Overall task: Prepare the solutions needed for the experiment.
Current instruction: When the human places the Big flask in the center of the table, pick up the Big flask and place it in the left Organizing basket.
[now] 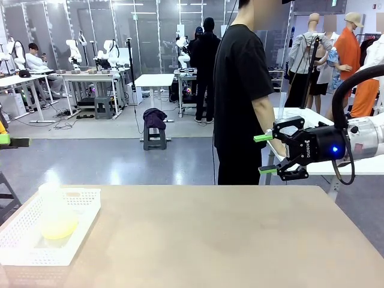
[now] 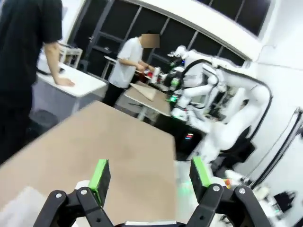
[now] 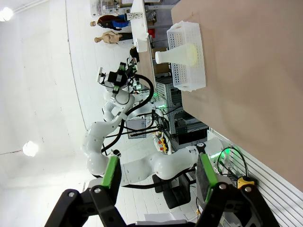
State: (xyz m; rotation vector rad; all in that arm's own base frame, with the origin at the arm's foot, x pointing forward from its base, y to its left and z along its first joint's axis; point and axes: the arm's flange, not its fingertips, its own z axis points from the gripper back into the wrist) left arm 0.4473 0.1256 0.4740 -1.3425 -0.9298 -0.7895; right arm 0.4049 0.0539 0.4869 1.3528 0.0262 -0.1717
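The white basket [image 1: 24, 252] is cut off by the front view's left edge.

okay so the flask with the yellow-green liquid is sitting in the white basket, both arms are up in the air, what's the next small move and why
Probably bring the left gripper down toward the flask. The flask stands upright in the white basket at the table's left edge, on that arm's side. The right gripper hangs far off to the right. Both grippers' jaws stand open and empty, so nothing needs releasing first.

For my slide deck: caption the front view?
Conical flask of yellow-green solution sits in white basket; open right gripper hovers.
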